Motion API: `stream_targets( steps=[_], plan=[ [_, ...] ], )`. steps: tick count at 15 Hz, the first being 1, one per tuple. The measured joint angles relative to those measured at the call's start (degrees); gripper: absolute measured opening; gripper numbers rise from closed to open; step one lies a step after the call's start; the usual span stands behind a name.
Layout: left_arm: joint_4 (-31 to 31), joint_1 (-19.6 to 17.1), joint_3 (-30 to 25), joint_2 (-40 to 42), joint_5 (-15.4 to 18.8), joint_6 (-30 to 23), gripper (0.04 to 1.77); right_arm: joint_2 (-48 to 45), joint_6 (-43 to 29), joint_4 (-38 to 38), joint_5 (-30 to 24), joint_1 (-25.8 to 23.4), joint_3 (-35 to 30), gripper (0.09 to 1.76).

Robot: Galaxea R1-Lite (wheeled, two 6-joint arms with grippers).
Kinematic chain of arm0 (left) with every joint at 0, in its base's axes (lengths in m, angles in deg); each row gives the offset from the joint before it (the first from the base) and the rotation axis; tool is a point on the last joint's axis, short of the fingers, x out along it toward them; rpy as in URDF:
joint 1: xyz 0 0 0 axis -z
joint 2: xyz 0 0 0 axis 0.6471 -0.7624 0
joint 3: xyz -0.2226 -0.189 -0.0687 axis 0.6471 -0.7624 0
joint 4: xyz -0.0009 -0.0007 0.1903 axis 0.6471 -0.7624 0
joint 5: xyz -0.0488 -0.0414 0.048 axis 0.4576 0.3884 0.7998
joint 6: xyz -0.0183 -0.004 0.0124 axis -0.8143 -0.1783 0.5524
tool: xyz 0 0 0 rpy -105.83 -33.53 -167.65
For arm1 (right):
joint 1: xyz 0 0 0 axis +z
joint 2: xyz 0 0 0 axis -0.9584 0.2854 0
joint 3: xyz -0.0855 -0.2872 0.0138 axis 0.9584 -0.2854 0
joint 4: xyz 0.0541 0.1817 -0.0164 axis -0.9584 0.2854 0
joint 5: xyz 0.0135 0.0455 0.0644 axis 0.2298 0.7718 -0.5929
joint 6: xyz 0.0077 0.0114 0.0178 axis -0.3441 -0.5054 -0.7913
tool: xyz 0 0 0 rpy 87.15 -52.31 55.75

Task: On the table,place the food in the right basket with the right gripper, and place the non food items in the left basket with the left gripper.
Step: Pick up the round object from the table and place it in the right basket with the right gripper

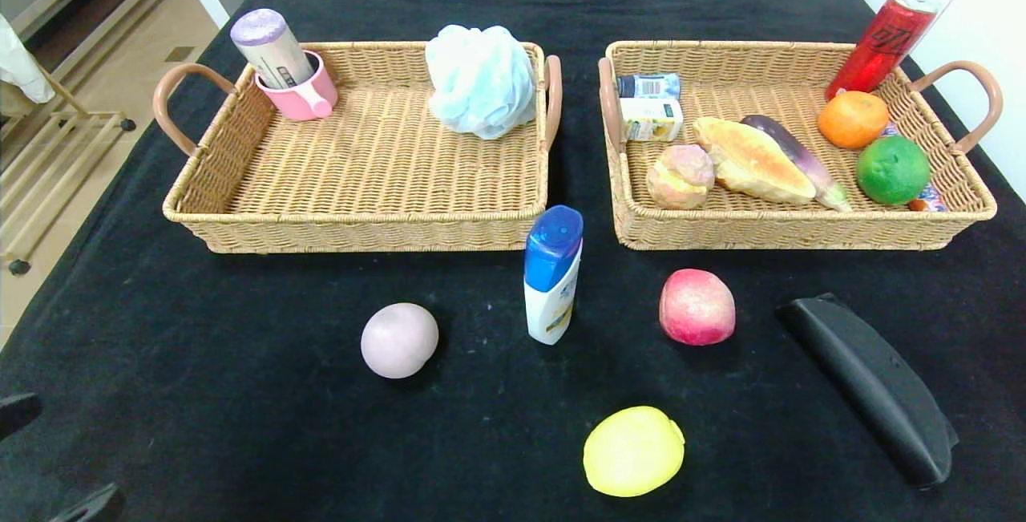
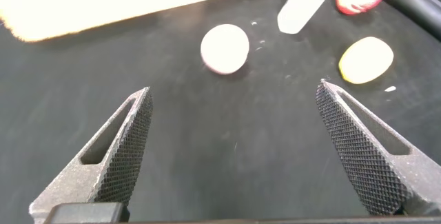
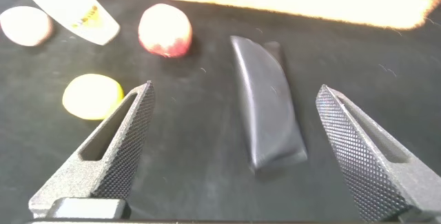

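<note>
Bottle (image 1: 552, 273) stands before, between both baskets (image 1: 240, 209).

Honestly we can't read much here: the red can (image 1: 882, 42) has big dark characters down its side, and the shampoo bottle (image 1: 551, 275) label's too small for us.

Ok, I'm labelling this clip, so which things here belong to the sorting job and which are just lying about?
Job: left basket, right basket, shampoo bottle, black curved object, pale purple fruit, red fruit, yellow fruit.
Lying about: metal rack on the floor, white cloth near it.
</note>
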Motion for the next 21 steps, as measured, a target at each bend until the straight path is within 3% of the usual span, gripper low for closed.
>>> stream_targets(
  steps=[3, 7, 9, 17, 21],
  plan=[
    [3.2, 3.7, 4.7, -9.5, 0.1, 3.2, 1.72, 7.9, 0.0, 0.0, 2.6, 5.9, 5.5, 1.71],
    [4.0, 8.8, 10.8, -19.6, 0.2, 5.3, 1.72, 15.9, -0.2, 0.0, 13.1, 16.6, 9.8, 1.71],
    [4.2, 10.6, 12.4, -22.8, 0.2, 5.5, 1.72, 19.5, -0.2, 0.0, 16.1, 19.5, 10.7, 1.71],
    [5.4, 11.4, 13.3, -27.1, 0.0, 6.5, 1.72, 25.2, 0.0, 2.5, 19.5, 21.1, 12.3, 1.71],
    [5.2, 11.5, 12.6, -26.9, 0.1, 7.0, 1.72, 27.4, 0.3, 18.5, 20.7, 18.6, 20.3, 1.71]
  ],
)
